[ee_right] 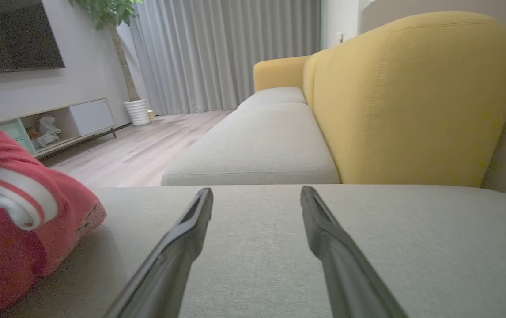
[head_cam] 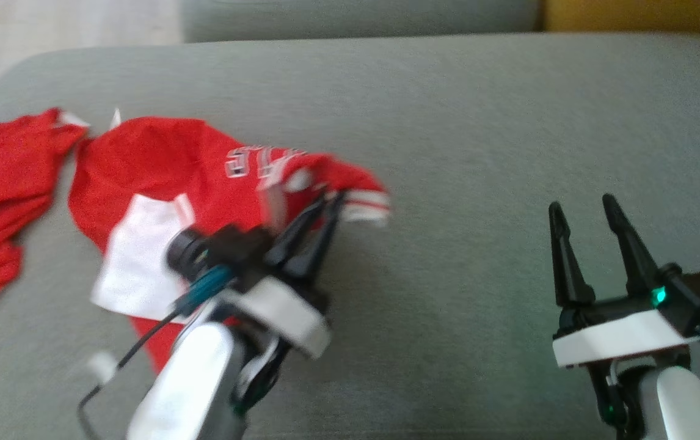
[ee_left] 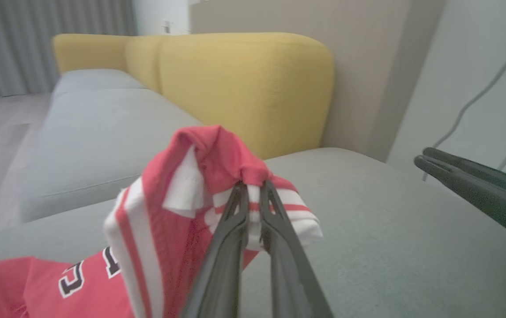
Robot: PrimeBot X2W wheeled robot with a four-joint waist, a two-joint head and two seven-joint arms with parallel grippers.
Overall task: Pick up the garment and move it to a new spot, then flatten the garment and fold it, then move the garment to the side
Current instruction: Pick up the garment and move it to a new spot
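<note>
The garment (head_cam: 160, 165) is a red shirt with white panels, striped cuffs and lettering, lying crumpled on the left of the grey sofa seat (head_cam: 478, 122). My left gripper (head_cam: 333, 200) is shut on its striped sleeve end, lifting that part off the cushion. Seen along the left wrist's fingers, the left gripper (ee_left: 253, 187) pinches the bunched red and white garment (ee_left: 178, 194). My right gripper (head_cam: 579, 208) stands open and holds nothing over bare cushion at the right. The right gripper (ee_right: 256, 194) has its fingers apart, with the garment (ee_right: 23, 207) at the left edge.
A yellow backrest (ee_left: 244, 84) runs along the sofa's far side. The right gripper's fingers (ee_left: 465, 181) show at the right of the left wrist view. A TV cabinet (ee_right: 54, 126), a potted plant (ee_right: 136, 110) and grey curtains stand beyond the wooden floor.
</note>
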